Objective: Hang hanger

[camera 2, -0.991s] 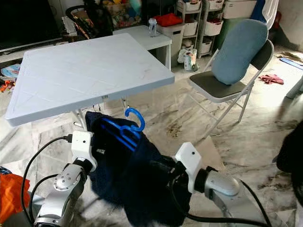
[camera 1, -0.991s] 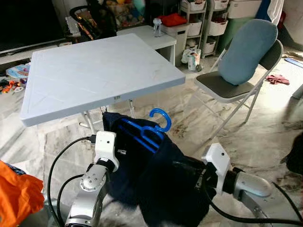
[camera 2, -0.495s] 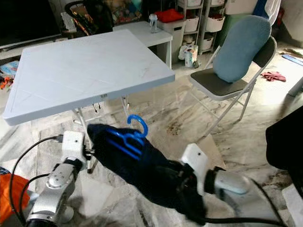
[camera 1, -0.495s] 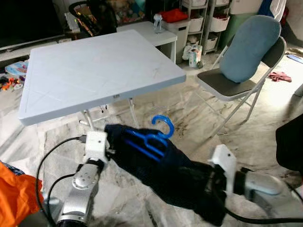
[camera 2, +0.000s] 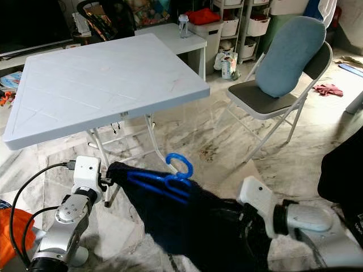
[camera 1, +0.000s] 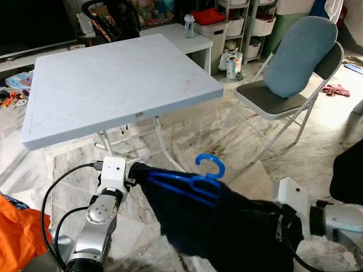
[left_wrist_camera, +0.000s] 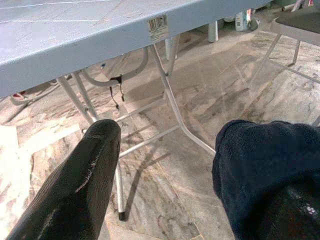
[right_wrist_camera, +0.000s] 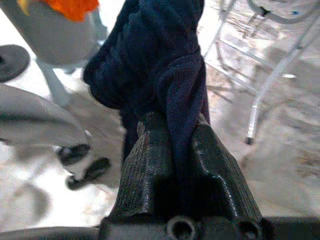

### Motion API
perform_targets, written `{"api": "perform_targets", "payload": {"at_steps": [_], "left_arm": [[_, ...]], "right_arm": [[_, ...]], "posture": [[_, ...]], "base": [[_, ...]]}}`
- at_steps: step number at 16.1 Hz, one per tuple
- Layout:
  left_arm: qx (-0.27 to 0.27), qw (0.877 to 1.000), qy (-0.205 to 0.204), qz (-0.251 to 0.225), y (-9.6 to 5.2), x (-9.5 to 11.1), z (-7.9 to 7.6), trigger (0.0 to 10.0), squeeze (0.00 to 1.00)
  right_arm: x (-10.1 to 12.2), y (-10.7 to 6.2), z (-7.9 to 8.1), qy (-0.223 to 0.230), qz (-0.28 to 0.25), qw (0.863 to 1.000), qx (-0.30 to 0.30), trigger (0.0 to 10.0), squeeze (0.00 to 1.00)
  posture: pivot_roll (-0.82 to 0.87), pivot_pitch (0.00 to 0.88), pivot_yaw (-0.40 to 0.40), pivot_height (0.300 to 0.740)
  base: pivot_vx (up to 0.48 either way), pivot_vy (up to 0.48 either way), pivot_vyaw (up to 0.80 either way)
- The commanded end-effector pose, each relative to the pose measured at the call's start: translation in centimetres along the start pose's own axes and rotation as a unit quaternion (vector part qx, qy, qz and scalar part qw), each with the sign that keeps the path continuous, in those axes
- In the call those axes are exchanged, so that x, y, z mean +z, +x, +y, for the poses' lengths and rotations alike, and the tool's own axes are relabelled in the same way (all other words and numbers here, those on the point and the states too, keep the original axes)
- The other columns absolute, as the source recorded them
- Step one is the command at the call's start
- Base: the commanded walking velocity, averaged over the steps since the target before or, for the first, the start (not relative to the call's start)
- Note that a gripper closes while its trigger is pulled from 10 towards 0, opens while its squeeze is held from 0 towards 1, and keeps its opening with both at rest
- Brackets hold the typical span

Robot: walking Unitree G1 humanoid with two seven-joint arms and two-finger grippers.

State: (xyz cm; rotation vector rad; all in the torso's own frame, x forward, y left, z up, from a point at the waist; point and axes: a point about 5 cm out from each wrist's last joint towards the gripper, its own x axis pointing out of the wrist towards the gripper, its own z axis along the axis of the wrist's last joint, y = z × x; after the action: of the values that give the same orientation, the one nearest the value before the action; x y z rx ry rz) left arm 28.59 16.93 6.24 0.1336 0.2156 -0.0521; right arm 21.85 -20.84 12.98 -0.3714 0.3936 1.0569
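An orange cloth [camera 1: 20,229] lay at the robot's far left, on top of a grey bin. Beyond it stood a pale folding table [camera 1: 108,85]. Below the table's front edge, the left gripper [left_wrist_camera: 165,175] reached toward the near corner of a dark navy garment [camera 1: 227,224]. Its fingers [left_wrist_camera: 75,185] stood wide apart, and the cloth covered one of them (the wrist view did not settle whether that finger gripped anything). The garment stretched between the two arms above the floor, draped over a blue hanger [camera 1: 195,180] whose hook [camera 2: 178,165] stood upright, free of any rail. The right gripper [right_wrist_camera: 175,165] was clamped tight on a bunched fold at the garment's other end. Farther right stood a folding chair [camera 1: 283,102] with a blue cushion [camera 1: 298,56] leaning against its back.
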Motion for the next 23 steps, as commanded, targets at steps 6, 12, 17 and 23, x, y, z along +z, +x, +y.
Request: {"api": "perform_targets", "payload": {"at_steps": [6,12,17,23], "left_arm": [[-0.011,1.000,-0.016,-0.003,0.3,0.5,0.9,10.0,0.00],[-0.084,0.995,-0.040,0.023,0.3,-0.2,-1.3,10.0,0.00],[-0.172,0.984,-0.046,0.005,-0.4,0.6,-3.8,10.0,0.00],[-0.315,0.948,0.018,-0.030,-2.6,1.0,-5.9,10.0,1.00]], "right_arm": [[1.3,-3.4,-0.4,-0.032,-0.011,0.998,0.057,10.0,0.00],[5.1,-6.5,-2.8,0.006,-0.130,0.991,0.034,10.0,0.00],[5.1,-1.8,-4.4,0.035,-0.170,0.980,-0.093,10.0,0.00],[2.9,2.3,-5.5,0.045,-0.139,0.971,-0.187,10.0,0.00]], "posture": [[-0.16,0.000,0.051,0.740],[-0.17,0.000,0.056,0.740],[-0.17,0.000,0.053,0.740],[-0.14,0.000,0.042,0.740]], "base": [[0.000,0.000,0.00],[0.000,0.000,0.00],[0.000,0.000,0.00],[0.000,0.000,0.00]]}}
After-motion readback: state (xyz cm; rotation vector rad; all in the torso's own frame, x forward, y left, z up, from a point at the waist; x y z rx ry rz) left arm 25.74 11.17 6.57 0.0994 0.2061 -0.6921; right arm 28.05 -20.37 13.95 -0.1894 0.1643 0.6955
